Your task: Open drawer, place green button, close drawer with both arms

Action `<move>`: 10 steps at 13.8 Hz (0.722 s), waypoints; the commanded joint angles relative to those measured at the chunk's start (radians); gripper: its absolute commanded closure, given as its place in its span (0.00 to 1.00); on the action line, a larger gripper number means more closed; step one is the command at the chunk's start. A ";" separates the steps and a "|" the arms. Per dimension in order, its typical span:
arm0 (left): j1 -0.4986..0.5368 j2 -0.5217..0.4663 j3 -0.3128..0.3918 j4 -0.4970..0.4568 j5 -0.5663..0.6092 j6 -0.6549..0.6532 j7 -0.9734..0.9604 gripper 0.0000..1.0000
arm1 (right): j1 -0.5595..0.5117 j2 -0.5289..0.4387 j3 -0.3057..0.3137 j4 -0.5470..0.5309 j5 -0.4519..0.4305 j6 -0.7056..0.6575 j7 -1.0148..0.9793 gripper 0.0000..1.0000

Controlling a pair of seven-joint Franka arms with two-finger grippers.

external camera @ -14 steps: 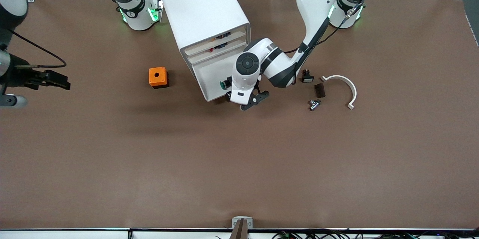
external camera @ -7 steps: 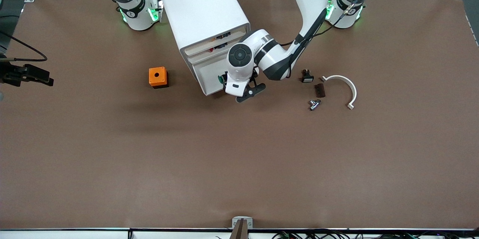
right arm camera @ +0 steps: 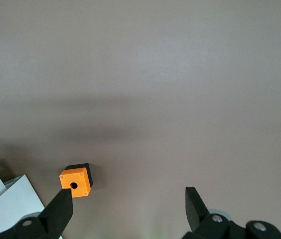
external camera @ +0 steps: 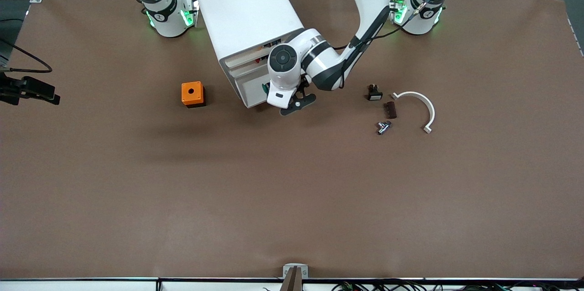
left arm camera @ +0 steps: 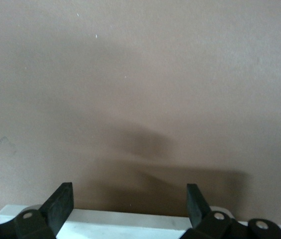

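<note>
Even, soft light falls from above on the brown surface, without glare. Broad faint shadows lie below the cabinet and the orange cube. Both wrist views look hazy, with smeared shadows. Green lamps glow at both arm bases.

A plain matte brown desk is seen, and on it a white cabinet, an orange cube with a dark hole, a white curved bracket, a dark brown block and a silvery metal fitting. The button is shown by a green cap, against the white of the drawer. The arms are coloured white with black bands and green lights at the bases, and both the left pincer and the right pincer are black.
</note>
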 commanded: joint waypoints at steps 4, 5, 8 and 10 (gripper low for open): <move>-0.021 -0.016 -0.041 -0.013 -0.092 -0.008 -0.010 0.00 | -0.014 -0.052 0.013 -0.007 0.003 -0.041 -0.018 0.00; -0.030 -0.014 -0.041 -0.013 -0.096 -0.008 -0.008 0.00 | -0.016 -0.080 0.013 -0.033 0.003 -0.039 -0.018 0.00; -0.049 -0.007 -0.041 -0.012 -0.150 -0.006 -0.010 0.00 | -0.023 -0.163 0.012 -0.122 -0.002 -0.007 -0.021 0.00; -0.050 -0.005 -0.041 -0.012 -0.153 -0.006 -0.010 0.00 | -0.019 -0.201 0.013 -0.171 -0.007 0.011 -0.023 0.00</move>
